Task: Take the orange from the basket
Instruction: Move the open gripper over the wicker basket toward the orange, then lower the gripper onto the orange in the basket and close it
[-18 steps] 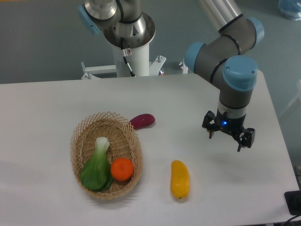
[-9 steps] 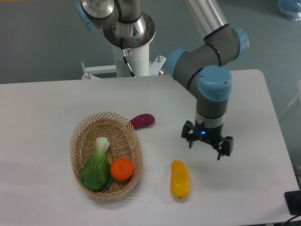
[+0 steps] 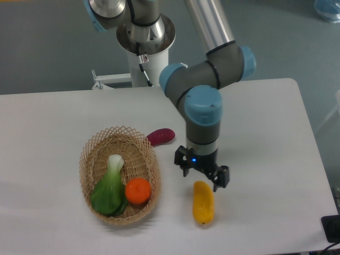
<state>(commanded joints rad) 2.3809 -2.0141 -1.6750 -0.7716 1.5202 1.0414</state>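
White tabletop (image 3: 64,117) fills most of the view, with a grey floor behind it and the arm's round base standing at the far edge. Above the surface, the claw (image 3: 202,177) hangs from a grey arm with blue joint caps, pointing down. Its two dark fingers are spread apart with nothing between them. It sits to the right of the basket, apart from it, and the far end of the yellow fruit (image 3: 203,202) lies just below its fingers in the view; whether they touch cannot be told.

That yellow fruit is long and smooth and lies on the bare surface, running lengthwise from the claw toward the near edge. Behind and to the left of the claw, a small dark-red piece of produce (image 3: 161,136) rests on the surface, close against the basket's far right rim.

Further left stands the basket (image 3: 98,144), oval, woven in tan wicker with an open lattice rim. The orange (image 3: 138,190) lies inside it, in the near right part, close to the wall. A green leafy vegetable (image 3: 109,188) with a pale stalk lies beside it on the left, its leaves touching the orange and its stalk pointing toward the far side of the basket.
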